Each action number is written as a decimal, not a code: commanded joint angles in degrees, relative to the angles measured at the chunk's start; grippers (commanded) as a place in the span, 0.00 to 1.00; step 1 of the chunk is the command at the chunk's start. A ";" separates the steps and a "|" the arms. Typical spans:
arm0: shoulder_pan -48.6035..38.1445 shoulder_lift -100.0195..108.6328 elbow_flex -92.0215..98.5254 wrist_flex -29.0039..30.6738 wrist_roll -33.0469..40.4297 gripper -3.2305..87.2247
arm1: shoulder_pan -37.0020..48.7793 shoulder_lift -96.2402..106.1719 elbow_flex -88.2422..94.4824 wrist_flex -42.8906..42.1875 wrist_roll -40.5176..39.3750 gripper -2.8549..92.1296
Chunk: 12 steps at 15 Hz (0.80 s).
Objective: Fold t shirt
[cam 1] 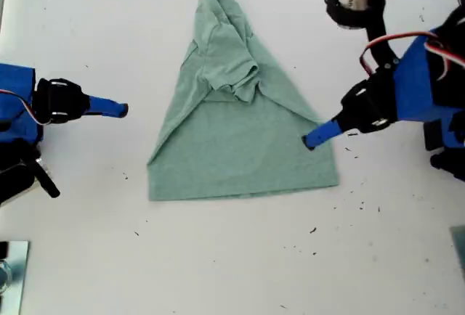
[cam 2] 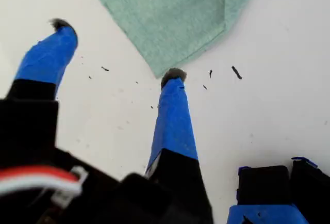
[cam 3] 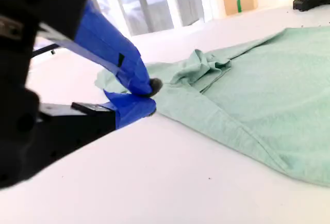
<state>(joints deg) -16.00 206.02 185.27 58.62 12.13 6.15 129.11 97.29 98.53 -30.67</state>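
- The exterior view looked straight down from high above the t shirt (cam 1: 240, 133), far enough off to take in the whole garment and both arms.
- The first wrist view rode close behind my first gripper (cam 2: 117, 49) and faced steeply down at one corner of the t shirt.
- The second wrist view sat low beside the t shirt, behind my second gripper (cam 3: 150, 96), and faced across the cloth towards the windows (cam 3: 149, 2).
- All three views shared the t shirt.

Sage-green t shirt (cam 1: 240, 141) folded into a triangle on white table (cam 1: 218, 257), blue gripper (cam 1: 311, 141) above its edge
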 commanded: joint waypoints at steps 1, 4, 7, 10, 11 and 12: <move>0.09 0.44 0.70 -0.26 0.62 0.03 | -2.46 0.09 2.37 -1.41 2.90 0.44; 0.09 0.44 0.70 -0.26 0.62 0.03 | -6.50 0.18 18.28 -14.41 9.76 0.43; 0.18 0.44 0.70 -0.26 0.70 0.03 | -10.11 -0.44 34.98 -30.67 17.84 0.40; -0.09 0.44 0.70 -0.26 0.97 0.03 | -11.43 -6.15 43.59 -41.48 21.45 0.36; -0.09 0.44 0.70 -0.35 0.97 0.03 | -11.51 -10.55 43.42 -43.33 21.80 0.32; -0.09 0.44 0.70 -0.35 0.97 0.03 | -11.43 -14.41 43.24 -46.05 21.71 0.26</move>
<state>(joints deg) -16.08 206.02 185.27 58.62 12.66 -4.66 118.74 140.45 56.87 -9.49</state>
